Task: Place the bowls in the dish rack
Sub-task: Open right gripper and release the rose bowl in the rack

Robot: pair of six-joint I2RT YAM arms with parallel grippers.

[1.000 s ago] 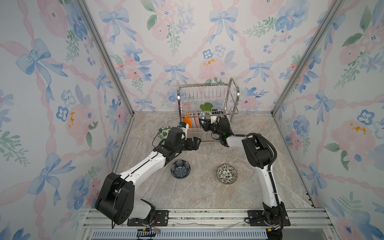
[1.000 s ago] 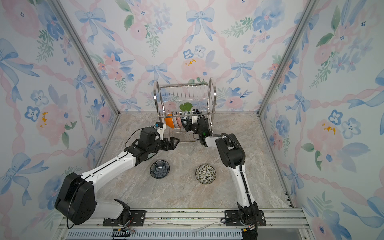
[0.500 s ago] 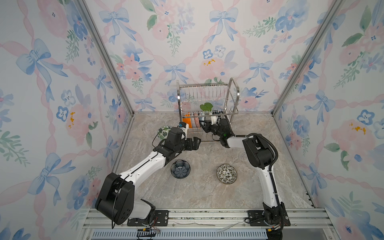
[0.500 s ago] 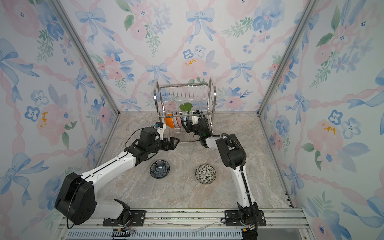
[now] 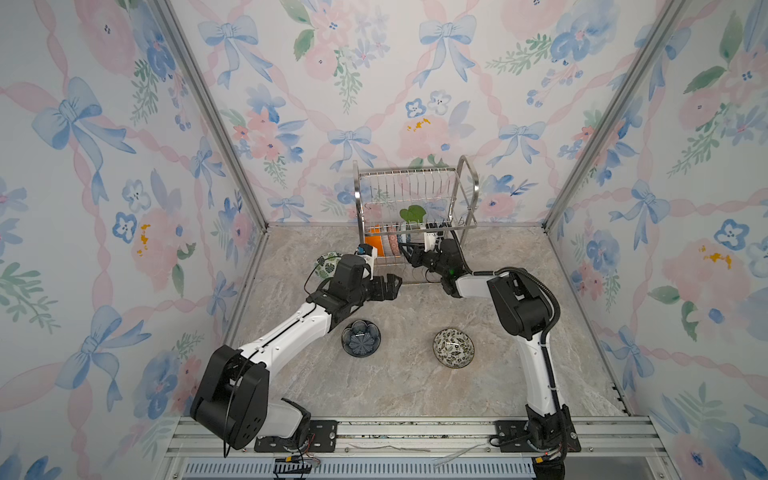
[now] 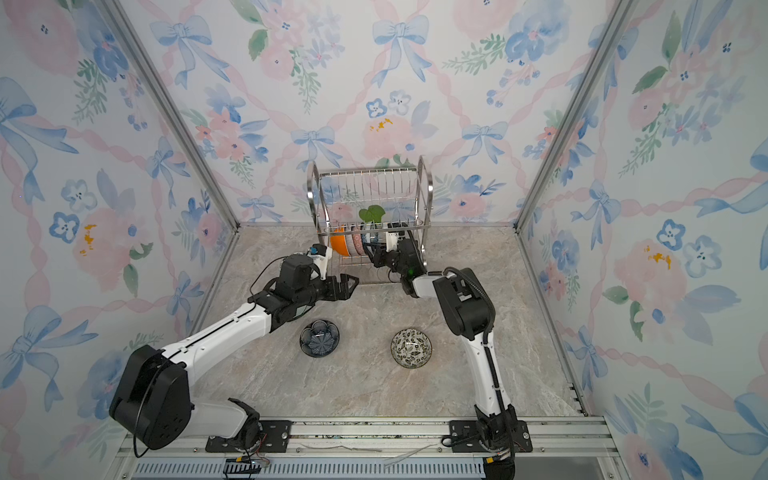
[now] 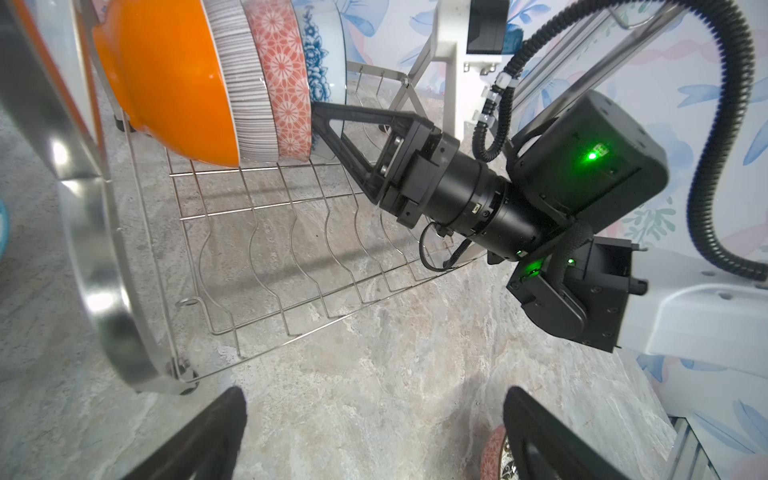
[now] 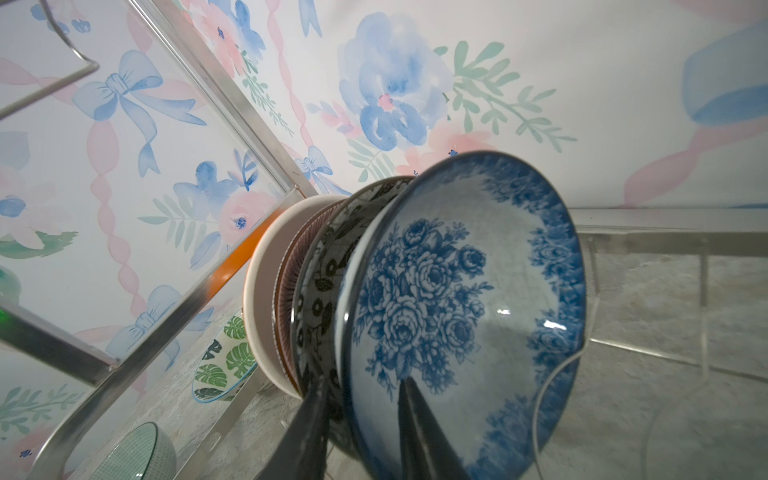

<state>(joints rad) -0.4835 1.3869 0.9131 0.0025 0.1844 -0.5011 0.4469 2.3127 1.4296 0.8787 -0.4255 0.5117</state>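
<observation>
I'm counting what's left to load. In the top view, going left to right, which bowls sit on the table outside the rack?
green-leaf bowl → dark blue flower bowl → black-white leaf bowl

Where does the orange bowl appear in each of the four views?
Both top views: orange bowl, left end of the row, lower shelf of the dish rack.
Left wrist: nearest bowl of the row, beside the rack's tube frame.
Right wrist: farthest bowl of the row, white rim showing.
Shared landmark: the dish rack.
</observation>
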